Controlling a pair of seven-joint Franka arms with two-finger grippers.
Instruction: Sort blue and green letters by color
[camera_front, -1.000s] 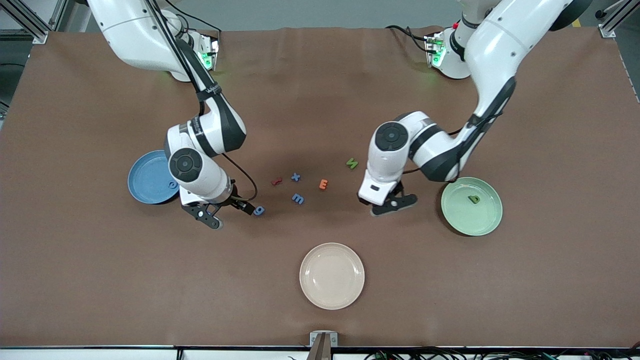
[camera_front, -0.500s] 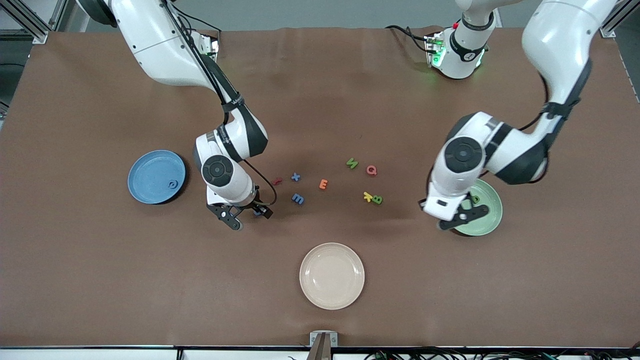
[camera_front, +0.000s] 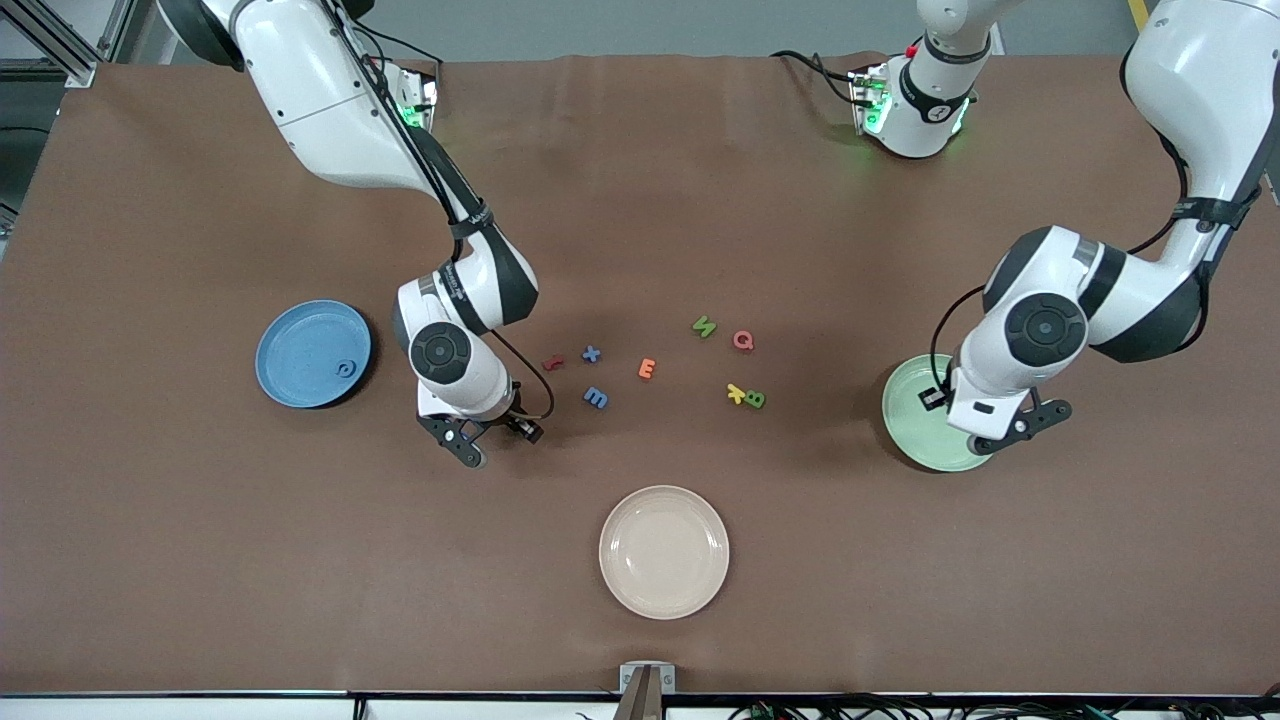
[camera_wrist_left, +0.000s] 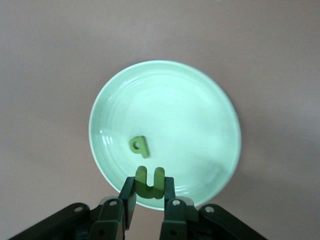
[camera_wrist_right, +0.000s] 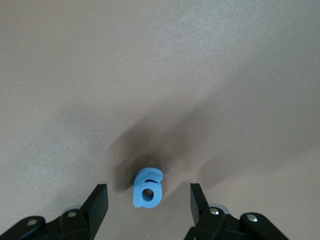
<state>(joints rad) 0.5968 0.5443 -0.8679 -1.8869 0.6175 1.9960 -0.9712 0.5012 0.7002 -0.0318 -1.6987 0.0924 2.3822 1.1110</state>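
One plate lies at the right arm's end of the worktop with a small letter in it. The second plate lies at the left arm's end and holds a P letter. The left claw hangs over that plate's rim, clamping a U letter. A third plate lies nearest the camera. Between the end plates lie the X, M, E, N and Q, with K touching B. The right claw straddles a 6-shaped letter lying on the worktop.

A matt brown cloth-like table cover with faint creases lies under three smooth, glossy plates: blue plate, green plate, cream plate. The small blue letter looks matt and foam-like. Arm shells are shiny white plastic.
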